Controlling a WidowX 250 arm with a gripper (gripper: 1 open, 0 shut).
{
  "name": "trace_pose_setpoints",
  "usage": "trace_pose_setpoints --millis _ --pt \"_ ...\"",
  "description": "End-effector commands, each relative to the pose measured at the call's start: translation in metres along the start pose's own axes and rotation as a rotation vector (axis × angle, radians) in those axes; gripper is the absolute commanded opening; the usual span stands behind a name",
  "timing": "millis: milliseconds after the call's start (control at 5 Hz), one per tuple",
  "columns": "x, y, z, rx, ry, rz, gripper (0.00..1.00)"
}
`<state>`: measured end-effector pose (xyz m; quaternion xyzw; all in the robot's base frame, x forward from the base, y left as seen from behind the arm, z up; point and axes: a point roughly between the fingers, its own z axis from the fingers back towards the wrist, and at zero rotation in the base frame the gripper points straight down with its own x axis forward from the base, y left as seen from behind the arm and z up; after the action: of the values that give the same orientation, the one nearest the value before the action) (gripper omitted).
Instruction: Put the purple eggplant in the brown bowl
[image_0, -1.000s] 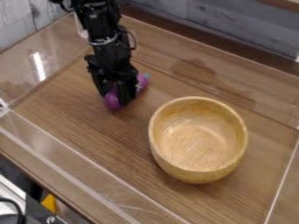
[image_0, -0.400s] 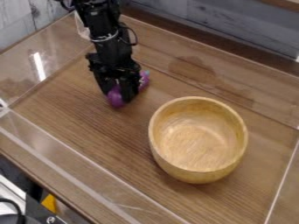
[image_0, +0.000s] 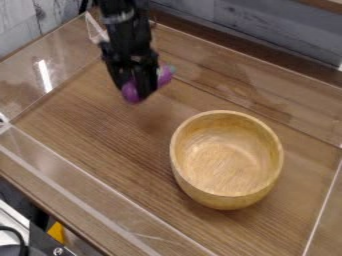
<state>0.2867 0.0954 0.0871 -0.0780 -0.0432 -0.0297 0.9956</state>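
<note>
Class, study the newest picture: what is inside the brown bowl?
Nothing lies in the brown bowl; its pale inner floor shows. The near wall's outside hides nothing within, but the table directly beneath the bowl is covered from sight.

The dark robot arm reaches down from the upper left, its gripper (image_0: 136, 82) pointing downward, closed around something, raised above the desk (image_0: 100, 140).

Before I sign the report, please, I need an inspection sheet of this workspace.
Surface: brown wooden table, pale seams near its edges
Job's things: purple eggplant in the gripper, above the table; brown bowl upright, nothing in it
Clutter: nothing seen
Gripper: dark gripper closed on the eggplant, blurred
Cables: dark cable at the lower left corner, off the table
Surroundings: grey surface behind the table
</note>
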Motion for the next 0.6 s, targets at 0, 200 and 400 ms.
trace_pose_setpoints --millis 0,200,400 --pt "0.003 -0.031 0.041 0.018 -0.07 -0.006 0.0" --pt "-0.011 -0.072 0.041 -0.006 -0.057 -0.034 0.0" --pt "-0.018 -0.107 0.032 -0.017 -0.038 -0.111 0.0"
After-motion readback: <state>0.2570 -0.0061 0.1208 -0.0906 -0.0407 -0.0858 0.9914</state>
